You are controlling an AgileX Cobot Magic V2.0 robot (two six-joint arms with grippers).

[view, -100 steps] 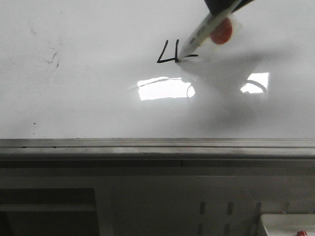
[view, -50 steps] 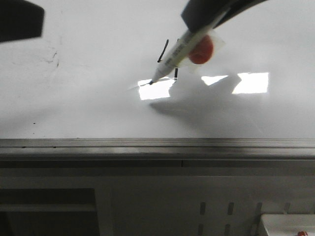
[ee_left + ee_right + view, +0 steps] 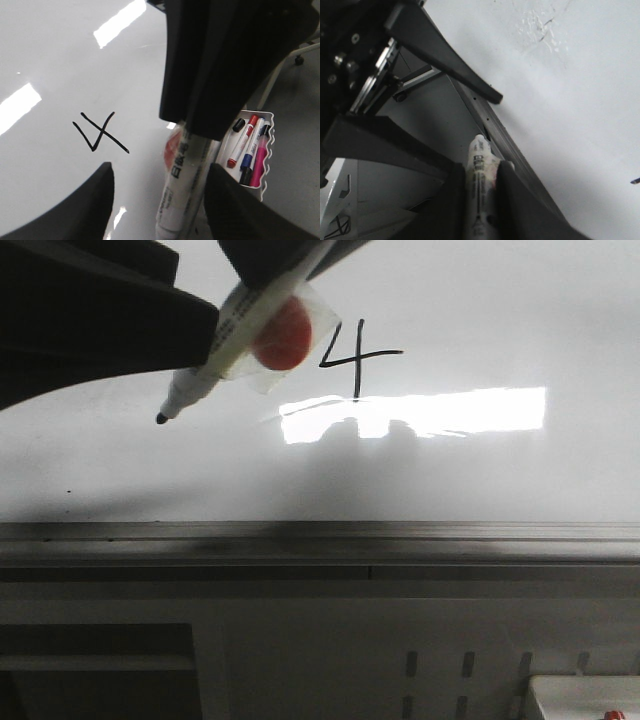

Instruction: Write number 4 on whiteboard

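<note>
The number 4 [image 3: 355, 360] stands in thin black strokes on the glossy whiteboard [image 3: 500, 470]. It also shows in the left wrist view [image 3: 97, 132]. My right gripper [image 3: 280, 255] is shut on a white marker [image 3: 225, 340] with an orange round tag. The marker's black tip [image 3: 162, 418] hangs off the board, left of the 4. My left gripper [image 3: 100, 320] is open at the upper left. In the left wrist view, the marker [image 3: 182, 195] lies between its spread fingers [image 3: 100, 200], untouched by them. In the right wrist view, the fingers [image 3: 512, 195] clamp the marker [image 3: 480, 180].
A grey metal edge strip [image 3: 320, 532] runs along the board's front, with a grey slotted panel [image 3: 450, 670] below it. A white tray [image 3: 267, 150] of several coloured markers sits beside the board; its corner shows in the front view [image 3: 585, 695]. Glare patches lie under the 4.
The stem of the 4 was finished, and the marker lifted off the board and moved left. My left gripper came in from the upper left, beside the marker.
</note>
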